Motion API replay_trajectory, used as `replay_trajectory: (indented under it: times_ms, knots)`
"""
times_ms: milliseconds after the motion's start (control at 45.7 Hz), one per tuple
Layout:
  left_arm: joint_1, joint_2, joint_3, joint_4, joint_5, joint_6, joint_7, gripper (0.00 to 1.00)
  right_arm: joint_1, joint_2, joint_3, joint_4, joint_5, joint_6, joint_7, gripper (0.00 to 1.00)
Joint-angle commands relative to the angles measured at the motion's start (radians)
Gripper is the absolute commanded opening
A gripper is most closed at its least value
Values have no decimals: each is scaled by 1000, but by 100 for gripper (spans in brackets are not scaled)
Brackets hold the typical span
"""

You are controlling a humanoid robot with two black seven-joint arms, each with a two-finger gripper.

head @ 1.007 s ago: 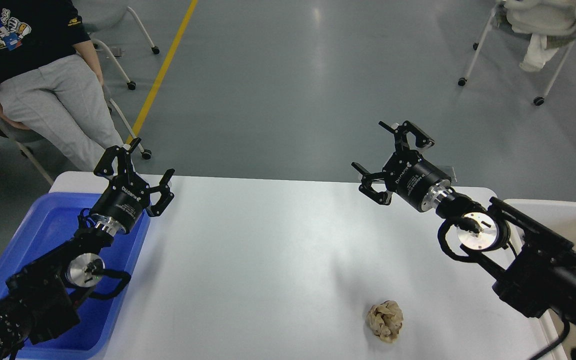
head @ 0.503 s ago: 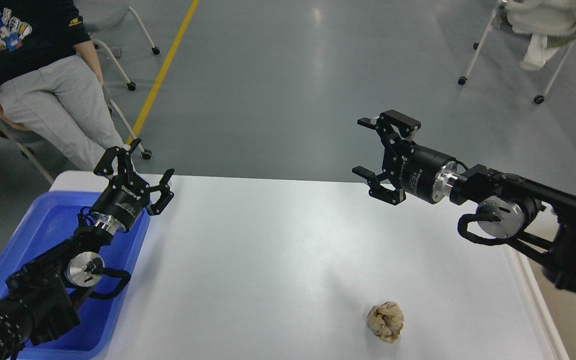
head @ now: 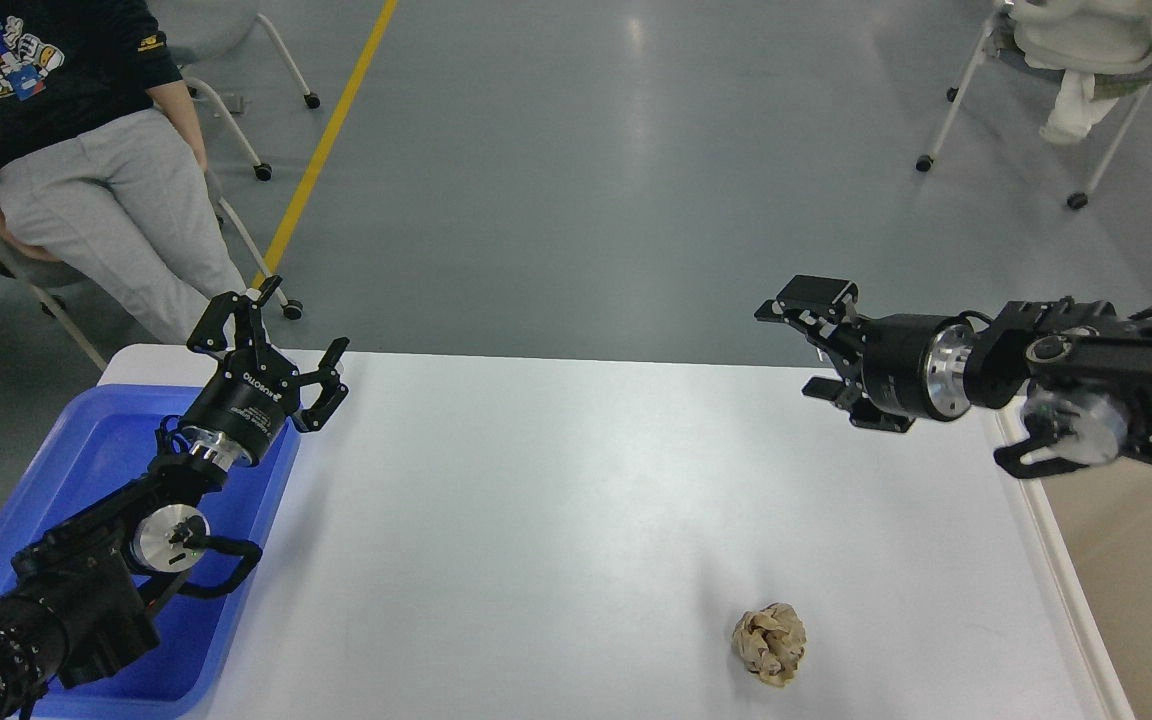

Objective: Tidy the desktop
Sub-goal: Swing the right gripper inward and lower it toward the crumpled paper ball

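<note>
The white desktop (head: 536, 520) fills the middle of the head view. A crumpled beige paper ball (head: 770, 643) lies on it near the front right. My left gripper (head: 269, 325) is open and empty, held above the desktop's far left corner beside the blue tray (head: 106, 460). My right gripper (head: 794, 347) is open and empty, pointing left, held above the desktop's far right edge, well behind the paper ball.
The blue plastic tray stands at the desktop's left side under my left arm. A cream-white bin (head: 1126, 560) stands at the right edge under my right arm. A seated person (head: 66, 150) is at the far left; a wheeled chair (head: 1066, 60) stands far right.
My right arm has swung to the right and risen slightly, its gripper turning to point left and staying open. The left arm and paper ball have not moved.
</note>
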State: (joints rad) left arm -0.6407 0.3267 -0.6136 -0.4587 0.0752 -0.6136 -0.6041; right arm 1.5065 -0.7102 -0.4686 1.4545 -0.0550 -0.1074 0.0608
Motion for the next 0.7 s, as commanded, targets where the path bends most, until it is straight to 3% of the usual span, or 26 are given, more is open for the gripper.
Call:
replay_trajectory:
  times_ms: [0, 263, 525, 678]
  knots:
    - [0, 0, 0, 0, 0, 0, 1, 100, 135, 51, -318, 110, -6, -132, 22, 100]
    - [0, 0, 0, 0, 0, 0, 1, 100, 118, 186, -475, 155, -16, -274, 89, 100]
    - [0, 0, 0, 0, 0, 0, 3, 100, 29, 301, -507, 224, -43, -445, 91, 100]
    - [0, 0, 0, 0, 0, 0, 3, 100, 1, 321, -507, 224, -45, -471, 91, 100]
